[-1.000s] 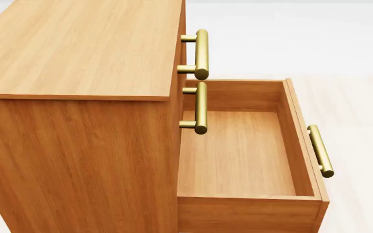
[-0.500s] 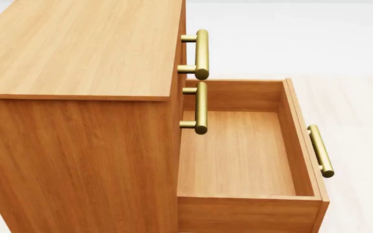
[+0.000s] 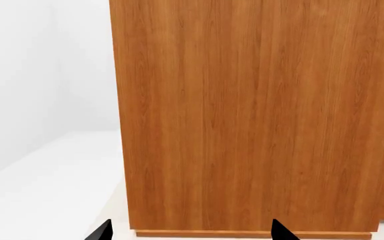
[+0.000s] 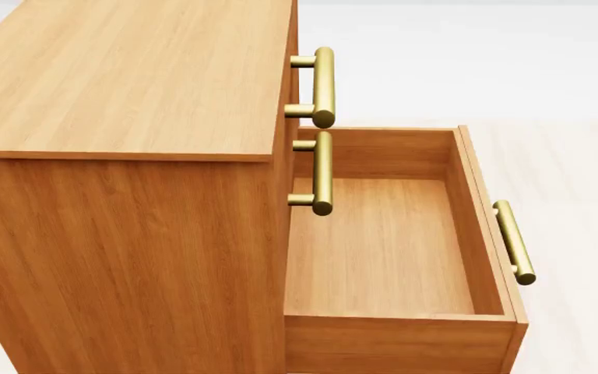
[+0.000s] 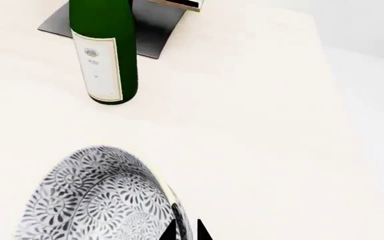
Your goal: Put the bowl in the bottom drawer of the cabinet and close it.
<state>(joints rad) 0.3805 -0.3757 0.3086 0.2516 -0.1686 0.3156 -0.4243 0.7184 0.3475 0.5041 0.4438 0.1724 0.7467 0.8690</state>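
Bowl (image 5: 98,200) rim between right claw (image 5: 185,232) tips

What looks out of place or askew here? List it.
Little stands out. The bottom drawer of the cabinet hangs open and empty, as the task needs. The bowl appears tilted at the right hand. The green bottle stands upright.
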